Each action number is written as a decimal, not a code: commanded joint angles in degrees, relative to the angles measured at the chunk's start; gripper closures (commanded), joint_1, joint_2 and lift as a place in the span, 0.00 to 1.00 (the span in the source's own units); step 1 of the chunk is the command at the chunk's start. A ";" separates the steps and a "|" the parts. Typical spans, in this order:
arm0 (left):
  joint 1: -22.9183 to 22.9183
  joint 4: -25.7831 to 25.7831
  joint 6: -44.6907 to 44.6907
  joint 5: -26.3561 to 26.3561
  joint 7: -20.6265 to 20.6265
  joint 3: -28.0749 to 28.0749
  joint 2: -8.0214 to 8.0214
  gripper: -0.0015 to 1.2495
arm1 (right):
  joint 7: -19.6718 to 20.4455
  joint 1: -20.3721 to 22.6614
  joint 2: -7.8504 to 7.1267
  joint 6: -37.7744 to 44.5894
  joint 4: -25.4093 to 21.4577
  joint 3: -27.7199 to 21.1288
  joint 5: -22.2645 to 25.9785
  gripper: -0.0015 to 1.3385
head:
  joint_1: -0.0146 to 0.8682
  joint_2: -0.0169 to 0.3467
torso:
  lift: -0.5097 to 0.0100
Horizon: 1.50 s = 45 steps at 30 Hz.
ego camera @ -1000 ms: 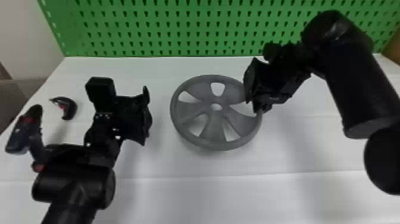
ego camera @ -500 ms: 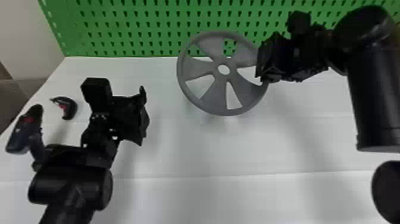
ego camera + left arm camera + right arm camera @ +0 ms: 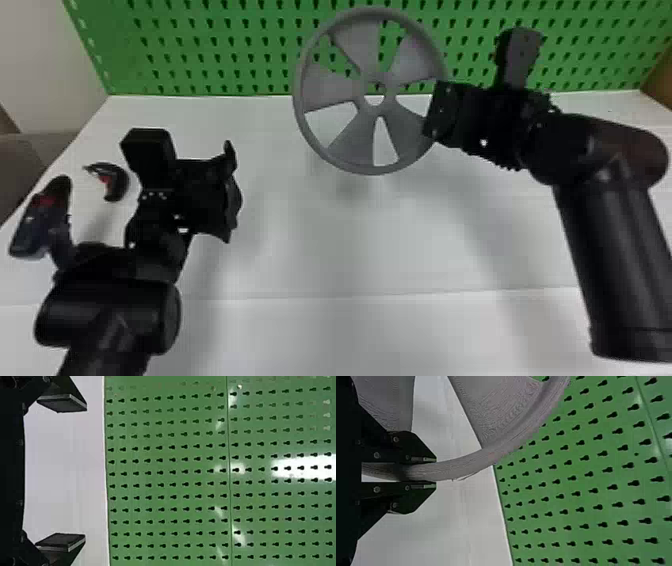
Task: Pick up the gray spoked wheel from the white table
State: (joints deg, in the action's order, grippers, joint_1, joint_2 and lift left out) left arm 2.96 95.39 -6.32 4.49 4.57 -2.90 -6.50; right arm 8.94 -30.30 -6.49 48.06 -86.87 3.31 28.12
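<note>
The gray wheel (image 3: 332, 91) has risen, right gripper's (image 3: 436, 111) jaws clamping and partly hiding its rim; left gripper's (image 3: 231, 192) jaws gape empty.

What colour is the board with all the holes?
Green, best seen in the left wrist view.

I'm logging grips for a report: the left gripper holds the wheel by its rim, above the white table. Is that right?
Wrong gripper: the right gripper holds the wheel by its rim, above the white table. The right wrist view shows that grip.
</note>
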 commanded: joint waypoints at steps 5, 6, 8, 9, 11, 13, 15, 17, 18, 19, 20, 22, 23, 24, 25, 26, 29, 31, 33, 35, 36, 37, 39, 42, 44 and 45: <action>-0.24 0.67 0.00 -0.01 0.00 0.62 0.00 0.10 | -2.96 8.59 2.71 -15.19 -4.19 0.47 -12.39 0.85 | 0.89 0.14 | 0.77; -0.33 0.76 0.00 -0.01 0.00 0.62 0.00 0.10 | -3.05 9.47 2.80 -17.47 -4.27 0.64 -12.48 0.85 | 0.89 0.14 | 0.77; -0.33 0.76 0.00 -0.01 0.00 0.62 0.00 0.10 | -3.14 11.31 2.80 -21.69 -4.27 0.91 -13.18 0.85 | 0.89 0.14 | 0.77; -0.33 0.76 0.00 -0.01 0.00 0.53 0.00 0.10 | -3.23 11.93 2.80 -23.19 -4.27 0.91 -13.35 0.85 | 0.89 0.14 | 0.77; -0.41 0.76 0.00 -0.01 0.00 0.53 0.00 0.10 | -3.31 13.69 2.89 -27.32 -4.27 0.91 -14.32 0.85 | 0.89 0.14 | 0.77; -0.41 0.76 0.00 -0.01 0.00 0.62 0.00 0.10 | -3.49 15.27 2.89 -31.27 -4.27 1.08 -15.46 0.85 | 0.89 0.14 | 0.77; -0.50 0.67 0.00 0.17 0.00 0.62 0.00 0.10 | -3.58 16.94 3.15 -34.61 -4.27 1.26 -17.13 0.85 | 0.89 0.14 | 0.77; -0.59 0.67 0.00 0.17 0.00 0.70 0.00 0.10 | -3.58 18.17 3.33 -36.81 -4.19 1.43 -18.80 0.85 | 0.89 0.14 | 0.77; -0.59 0.67 0.00 0.17 0.00 0.62 0.09 0.10 | -3.58 18.96 3.41 -38.65 -4.10 1.70 -20.12 0.85 | 0.89 0.14 | 0.77; -0.59 0.67 0.00 0.17 0.00 0.62 0.09 0.10 | -3.58 19.57 3.50 -40.06 -3.83 1.87 -20.91 0.85 | 0.89 0.14 | 0.77; -0.59 0.67 0.00 0.17 0.00 0.53 0.09 0.10 | -3.58 20.28 3.59 -41.47 -3.66 1.96 -21.97 0.85 | 0.89 0.14 | 0.77; -0.68 0.67 0.00 0.17 0.00 0.44 0.09 0.10 | -3.58 21.16 3.77 -43.49 -3.13 2.14 -22.67 0.85 | 0.89 0.14 | 0.77; -0.76 0.67 0.00 0.17 0.00 0.44 0.09 0.10 | -3.58 21.51 3.68 -44.54 -2.69 2.31 -22.67 0.85 | 0.89 0.14 | 0.77; -0.85 0.67 0.00 0.17 0.00 0.35 0.09 0.10 | -3.58 21.86 3.59 -46.13 -2.08 2.58 -22.85 0.85 | 0.89 0.14 | 0.77; -0.85 0.67 0.00 0.17 0.00 0.35 0.09 0.10 | -3.58 22.21 3.59 -47.36 -1.64 2.66 -23.11 0.85 | 0.89 0.14 | 0.77; -0.85 0.67 0.00 0.17 0.00 0.26 0.09 0.10 | -3.49 22.48 3.50 -47.97 -1.46 2.75 -23.02 0.85 | 0.89 0.14 | 0.77; -0.94 0.58 0.00 0.17 0.00 0.09 0.09 0.10 | -3.49 23.18 3.33 -49.47 -0.93 3.10 -23.64 0.85 | 0.89 0.14 | 0.77; -0.94 0.50 0.00 0.17 0.00 -0.09 0.09 0.10 | -3.49 23.44 3.24 -49.90 -0.85 3.19 -23.90 0.85 | 0.89 0.14 | 0.77; -0.94 0.41 0.00 0.17 0.00 -0.26 0.09 0.10 | -3.40 23.79 3.24 -50.70 -0.85 3.10 -24.17 0.85 | 0.89 0.14 | 0.77; -0.94 0.32 0.00 0.17 0.00 -0.35 0.09 0.10 | -3.40 23.97 3.15 -51.05 -0.67 3.10 -24.60 0.85 | 0.89 0.14 | 0.77; -0.94 0.32 0.00 0.26 0.00 -0.44 0.09 0.10 | -3.40 24.06 3.15 -51.31 -0.58 3.19 -24.69 0.85 | 0.89 0.14 | 0.77; -0.94 0.23 0.00 0.35 0.00 -0.44 0.09 0.10 | -3.31 24.06 2.97 -51.75 -0.49 3.19 -24.96 0.85 | 0.89 0.14 | 0.77; -0.94 0.23 0.00 0.43 0.00 -0.53 0.09 0.10 | -3.05 24.23 2.89 -53.51 0.47 3.19 -25.04 0.85 | 0.89 0.14 | 0.77; -0.94 0.23 0.00 0.52 0.00 -0.53 0.09 0.10 | -1.20 24.23 2.89 -59.84 3.73 3.72 -24.25 0.85 | 0.89 0.14 | 0.77; -1.03 0.23 0.00 0.70 0.00 -0.44 0.09 0.10 | 0.38 24.23 2.89 -61.95 4.96 4.42 -23.29 0.85 | 0.89 0.14 | 0.77; -1.03 0.23 0.00 0.70 0.00 -0.35 0.09 0.10 | 0.99 24.32 2.89 -61.86 5.04 4.69 -23.02 0.85 | 0.89 0.14 | 0.77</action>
State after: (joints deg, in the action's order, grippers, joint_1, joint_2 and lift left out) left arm 1.99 95.63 -6.33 5.04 4.57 -3.40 -6.41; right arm 8.26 -6.09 -3.59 -9.69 -84.17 6.93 3.68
